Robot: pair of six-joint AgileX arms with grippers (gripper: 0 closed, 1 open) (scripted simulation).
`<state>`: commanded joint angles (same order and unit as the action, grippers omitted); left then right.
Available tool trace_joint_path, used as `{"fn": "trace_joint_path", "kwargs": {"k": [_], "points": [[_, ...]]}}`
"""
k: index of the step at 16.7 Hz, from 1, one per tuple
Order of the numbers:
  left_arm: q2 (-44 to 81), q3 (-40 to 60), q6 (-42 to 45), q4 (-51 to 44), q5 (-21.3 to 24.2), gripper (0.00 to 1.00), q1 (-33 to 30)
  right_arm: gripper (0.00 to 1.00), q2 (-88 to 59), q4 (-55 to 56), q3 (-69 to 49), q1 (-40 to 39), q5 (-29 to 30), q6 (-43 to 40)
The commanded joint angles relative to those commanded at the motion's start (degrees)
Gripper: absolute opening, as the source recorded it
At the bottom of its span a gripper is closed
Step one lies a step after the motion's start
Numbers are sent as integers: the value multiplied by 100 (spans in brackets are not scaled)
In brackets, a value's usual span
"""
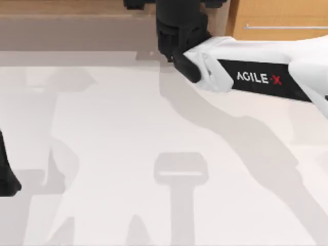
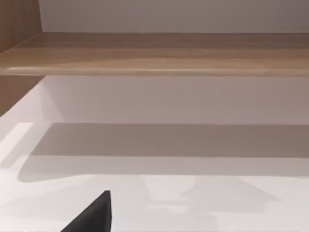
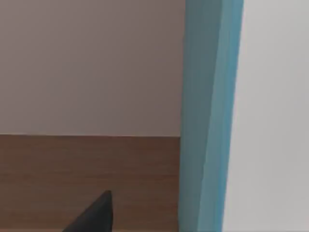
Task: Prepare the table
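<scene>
Plainly, "AGILE X" reads in white and red on the right arm (image 1: 266,77), which stretches over the table's (image 1: 128,133) back edge to the shelf (image 1: 61,15). Its gripper (image 1: 177,31) is there; open or closed, I cannot tell. The left arm (image 1: 6,174) sits at the table's left edge. The drawer unit (image 1: 282,18) stands behind the table.

White right arm (image 1: 256,66) with black band lettered "AGILE X", perhaps a red X; black wrist.

A smooth, matt white top is shown on the table (image 1: 128,128); wood grain is seen on the shelf (image 2: 154,53) and drawer unit (image 1: 277,15).
</scene>
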<state>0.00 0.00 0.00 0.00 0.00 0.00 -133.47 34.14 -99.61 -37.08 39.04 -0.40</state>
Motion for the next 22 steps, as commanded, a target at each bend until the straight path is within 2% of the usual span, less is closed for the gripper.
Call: {"fn": "trace_joint_path", "kwargs": {"k": [12, 22], "points": [[0, 0, 0, 0, 0, 100, 0, 2, 0, 0, 0, 0, 0, 0], [0, 0, 0, 0, 0, 100, 0, 0, 24, -6, 19, -30, 6, 15]]}}
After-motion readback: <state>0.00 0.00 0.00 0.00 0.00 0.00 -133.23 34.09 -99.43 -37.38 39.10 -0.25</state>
